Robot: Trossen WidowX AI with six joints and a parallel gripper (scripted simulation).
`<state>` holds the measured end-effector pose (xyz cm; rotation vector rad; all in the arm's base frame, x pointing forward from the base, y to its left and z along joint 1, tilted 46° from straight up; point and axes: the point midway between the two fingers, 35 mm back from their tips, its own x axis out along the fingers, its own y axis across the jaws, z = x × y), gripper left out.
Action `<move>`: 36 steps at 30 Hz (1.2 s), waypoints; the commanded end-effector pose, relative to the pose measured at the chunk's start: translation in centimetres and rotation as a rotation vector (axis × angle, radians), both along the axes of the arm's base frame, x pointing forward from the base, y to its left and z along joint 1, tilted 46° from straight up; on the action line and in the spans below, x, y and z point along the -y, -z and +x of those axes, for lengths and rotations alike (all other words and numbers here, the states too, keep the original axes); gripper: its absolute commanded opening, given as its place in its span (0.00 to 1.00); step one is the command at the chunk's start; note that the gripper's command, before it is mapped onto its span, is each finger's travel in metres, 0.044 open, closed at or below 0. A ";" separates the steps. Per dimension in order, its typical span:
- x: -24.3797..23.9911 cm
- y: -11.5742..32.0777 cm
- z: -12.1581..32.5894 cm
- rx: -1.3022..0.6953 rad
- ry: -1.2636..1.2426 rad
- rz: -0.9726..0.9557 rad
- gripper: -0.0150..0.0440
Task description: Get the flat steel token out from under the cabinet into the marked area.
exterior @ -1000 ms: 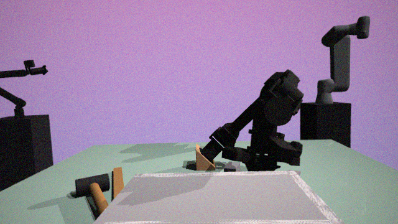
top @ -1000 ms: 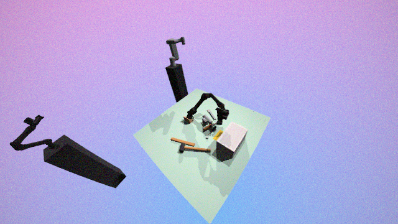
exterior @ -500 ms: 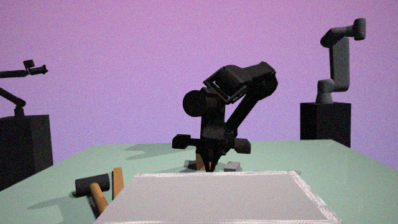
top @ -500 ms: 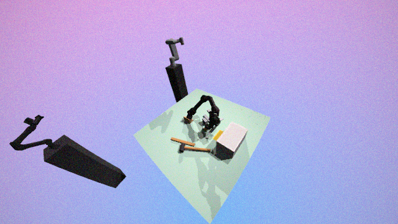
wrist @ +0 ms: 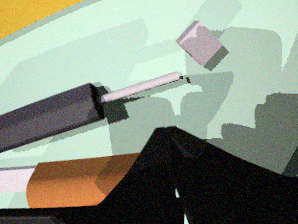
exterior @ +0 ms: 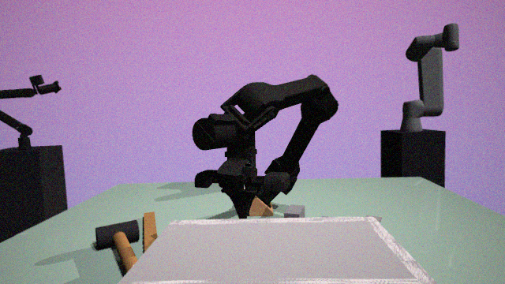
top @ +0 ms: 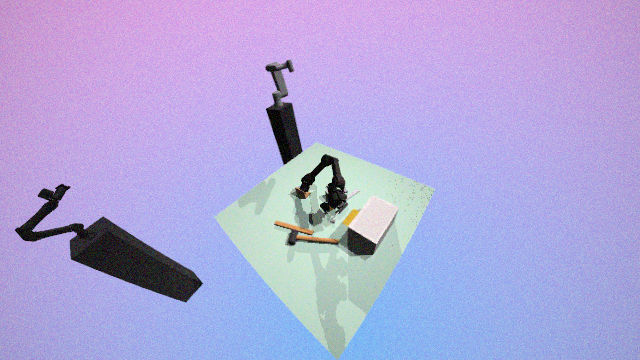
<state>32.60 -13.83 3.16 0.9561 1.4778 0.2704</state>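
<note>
The white-topped cabinet (top: 372, 220) (exterior: 276, 252) stands on the table. The yellow marked area (top: 351, 217) (wrist: 30, 12) lies in front of it. The steel token is not visible; the space under the cabinet is hidden. My gripper (exterior: 242, 217) (wrist: 165, 136) is shut and empty, pointing down over the tools in front of the cabinet. In the wrist view, an orange handle (wrist: 75, 180) with a pale end lies partly behind the fingers. A tool with a dark handle (wrist: 50, 115) and thin pale shaft (wrist: 142, 87) lies beyond it.
A pinkish block (wrist: 202, 45) lies past the thin shaft. A hammer (top: 317, 239) (exterior: 117, 234) and a flat wooden stick (top: 294, 228) (exterior: 150, 230) lie to one side of the cabinet. A grey block (exterior: 294, 211) shows behind the cabinet top in the exterior view.
</note>
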 end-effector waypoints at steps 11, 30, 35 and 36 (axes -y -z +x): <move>-5.9 5.6 0.8 -0.012 -0.003 0.016 0.25; -7.0 4.4 1.5 -0.012 -0.003 0.017 0.25; -8.2 3.1 2.3 -0.012 -0.003 0.018 0.25; -8.5 2.7 2.5 -0.012 -0.003 0.018 0.25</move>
